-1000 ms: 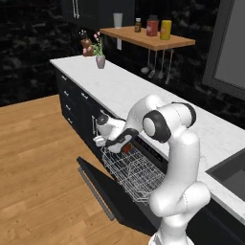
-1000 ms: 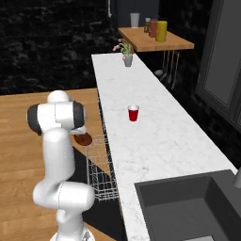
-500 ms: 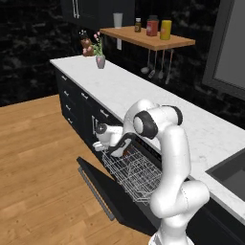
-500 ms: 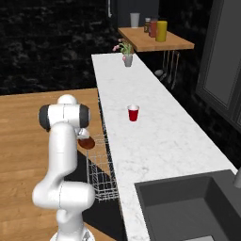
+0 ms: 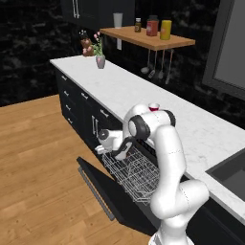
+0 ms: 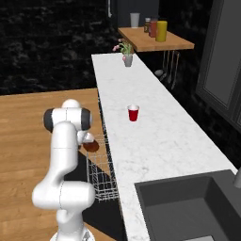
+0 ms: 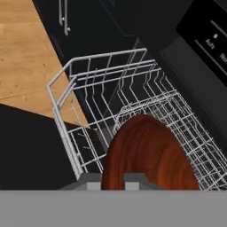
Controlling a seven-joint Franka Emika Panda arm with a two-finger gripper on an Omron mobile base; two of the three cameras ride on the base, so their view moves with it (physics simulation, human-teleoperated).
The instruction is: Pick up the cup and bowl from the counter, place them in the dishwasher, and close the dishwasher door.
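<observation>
My gripper [image 7: 113, 181] is shut on the reddish-brown bowl [image 7: 148, 155], held tilted on edge just above the white wire rack [image 7: 102, 84] of the dishwasher. The right base view has the bowl [image 6: 92, 146] under my hand, beside the rack [image 6: 104, 172]. From the left base camera my gripper [image 5: 118, 151] hangs over the far left end of the rack [image 5: 139, 174]. The dishwasher door [image 5: 107, 194] lies open and flat, its grey handle [image 5: 95, 194] at the outer edge. The red cup [image 6: 133, 113] stands upright on the white counter [image 6: 155, 141], behind my arm [image 5: 153, 106].
A vase with flowers [image 5: 99, 60] stands at the counter's far end. A wooden shelf [image 5: 148, 40] carries a yellow canister [image 5: 165, 29] and jars, with utensils hanging below. A dark sink [image 6: 188, 207] sits at the near end. Wood floor [image 5: 38, 162] lies left of the door.
My hand has sunk slightly with the bowl toward the rack, and my elbow has swung closer to the counter. The cup has stayed put.
</observation>
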